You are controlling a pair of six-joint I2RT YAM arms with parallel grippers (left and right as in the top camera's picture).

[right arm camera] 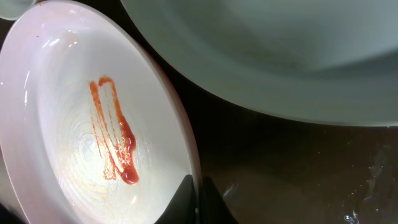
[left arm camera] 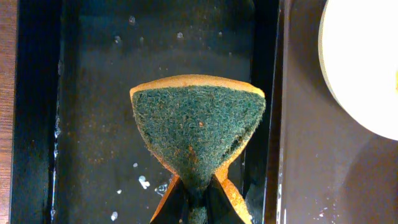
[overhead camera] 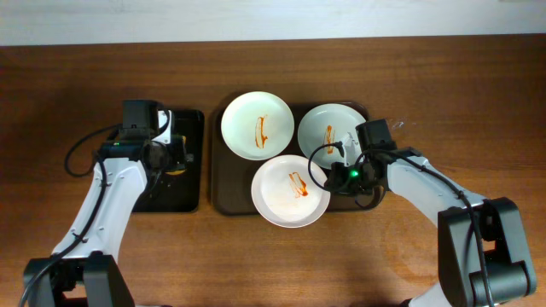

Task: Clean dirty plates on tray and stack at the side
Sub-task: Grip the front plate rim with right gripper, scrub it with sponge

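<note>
Tray sits mid-worktop with far-left plate, far-right plate and near plate, all sauce-smeared. Your right jaws pinch the near plate's rim; your left jaws pinch the sponge over the black tray.

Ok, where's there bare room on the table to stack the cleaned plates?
Crowded: the tray, filled by three dirty plates, the right gripper at the rim of the front plate. Free: table right of the tray beyond the right arm, the far strip behind the tray, and the front between the arms.
</note>
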